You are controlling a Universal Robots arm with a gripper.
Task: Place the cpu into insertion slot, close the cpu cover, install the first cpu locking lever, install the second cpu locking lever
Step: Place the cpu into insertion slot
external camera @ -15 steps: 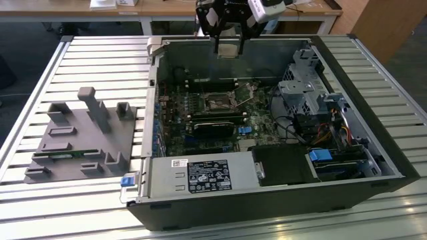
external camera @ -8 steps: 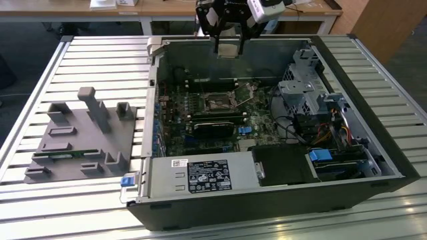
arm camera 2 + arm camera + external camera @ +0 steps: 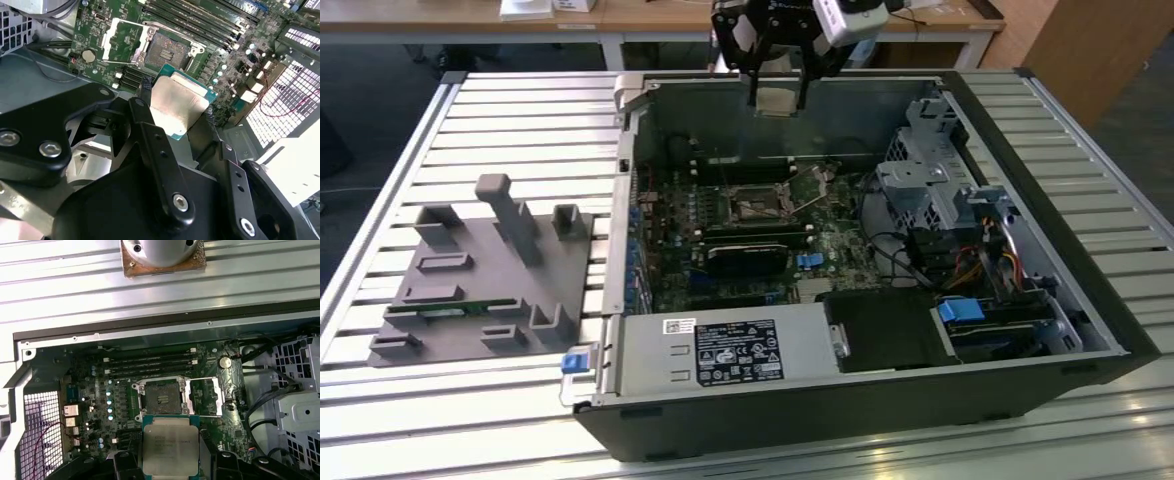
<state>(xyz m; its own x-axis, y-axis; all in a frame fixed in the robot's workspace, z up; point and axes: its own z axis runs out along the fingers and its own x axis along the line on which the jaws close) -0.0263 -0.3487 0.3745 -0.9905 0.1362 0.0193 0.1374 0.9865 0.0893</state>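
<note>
My gripper (image 3: 774, 92) hangs over the board inside the open computer case, shut on the cpu (image 3: 177, 107), a flat silver-topped square chip on a green base. In both wrist views the black fingertips (image 3: 145, 89) clamp two opposite edges of the cpu (image 3: 170, 445). The insertion slot (image 3: 161, 397) lies open on the green board, a dark centre inside a silver rim, and it holds nothing. The cpu cover (image 3: 207, 396) is swung open and lies beside the slot. In the exterior view the insertion slot (image 3: 758, 207) sits well below the gripper, mid-board.
Long black memory slots (image 3: 150, 365) run beside the socket. A black ribbed block (image 3: 747, 255), the power supply (image 3: 720, 350) and a drive cage (image 3: 934, 190) with cables crowd the case. A grey fixture plate (image 3: 480, 280) stands on the slatted table at the exterior view's left.
</note>
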